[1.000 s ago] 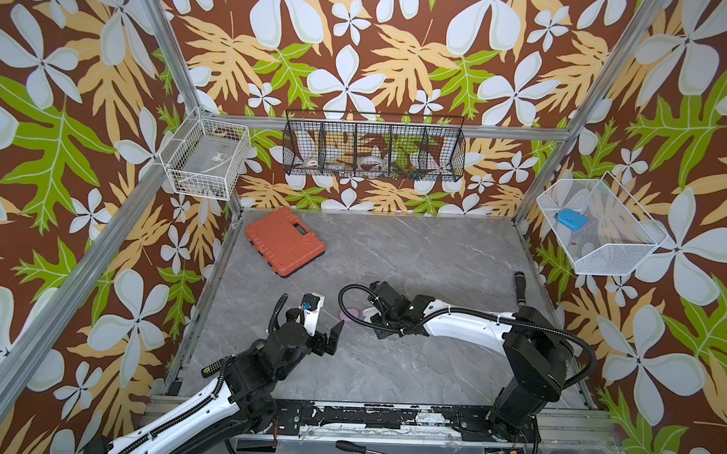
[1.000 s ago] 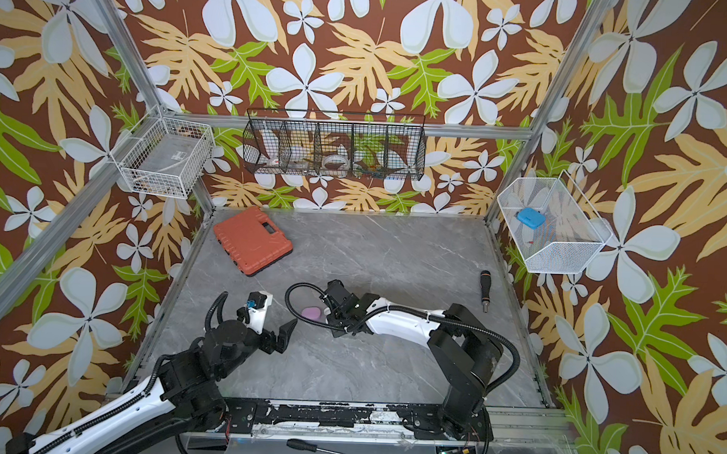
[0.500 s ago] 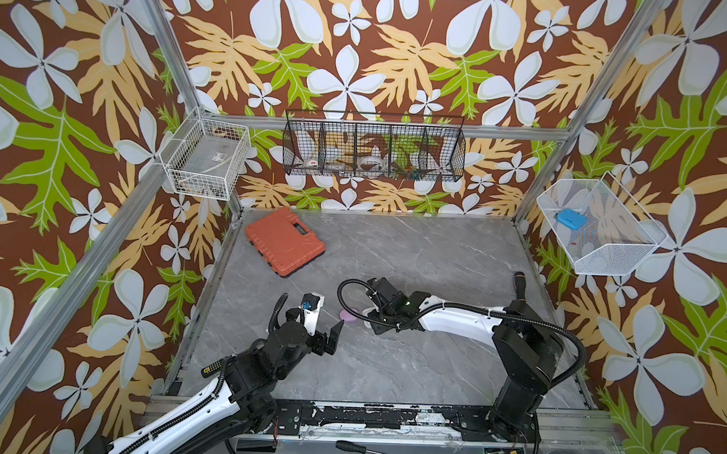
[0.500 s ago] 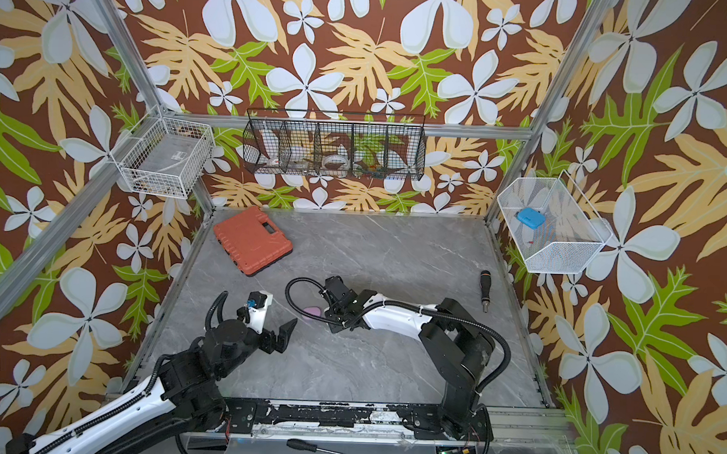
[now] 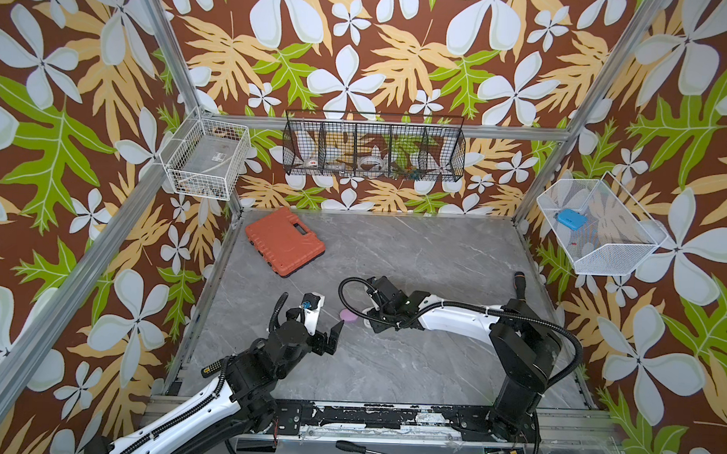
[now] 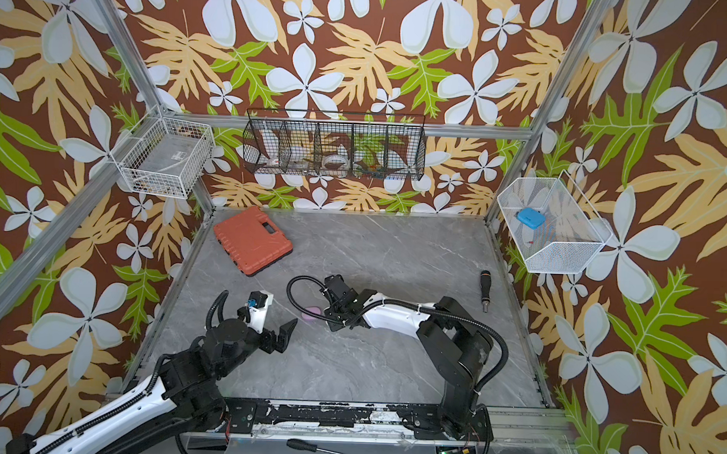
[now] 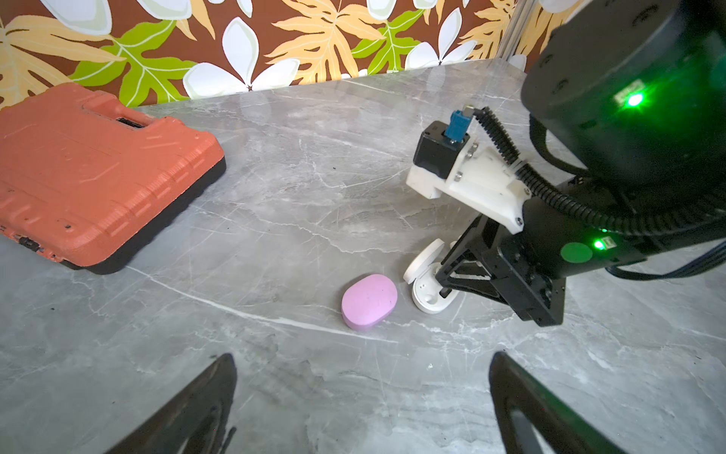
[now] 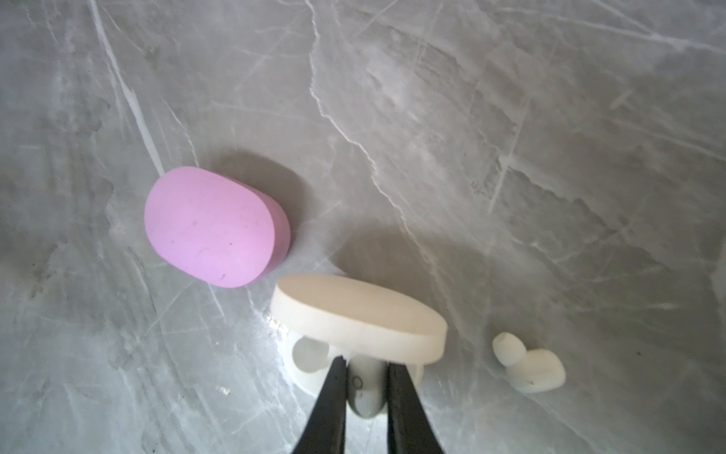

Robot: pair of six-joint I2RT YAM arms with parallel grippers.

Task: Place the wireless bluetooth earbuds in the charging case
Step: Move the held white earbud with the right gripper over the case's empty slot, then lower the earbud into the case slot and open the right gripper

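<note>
Where the left arm works, an orange tool case [image 5: 284, 246] lies closed at the rear of the grey marble tabletop [image 5: 411, 371], and the left gripper [image 7: 363, 357] hovers above the surface with its jaws spread wide, grasping nothing. Ahead of it, near the table's middle, a lilac-pink charging case [image 7: 369, 300] lies flat with its lid closed. Just to the right of that stands the white charging case [image 7: 430, 295], its lid [image 8: 359, 314] raised on the hinge. The right gripper [image 8: 366, 362] reaches down to this case's open base, its two black fingers [image 8: 330, 397] pinched on a white earbud [image 8: 363, 393]; whether the bud sits fully in its well cannot be told. A second white earbud [image 8: 528, 363] lies loose on the tabletop just beside the white case, not touching it. Farther right, near the table's edge, lies a black screwdriver handle [image 6: 485, 288].
</note>
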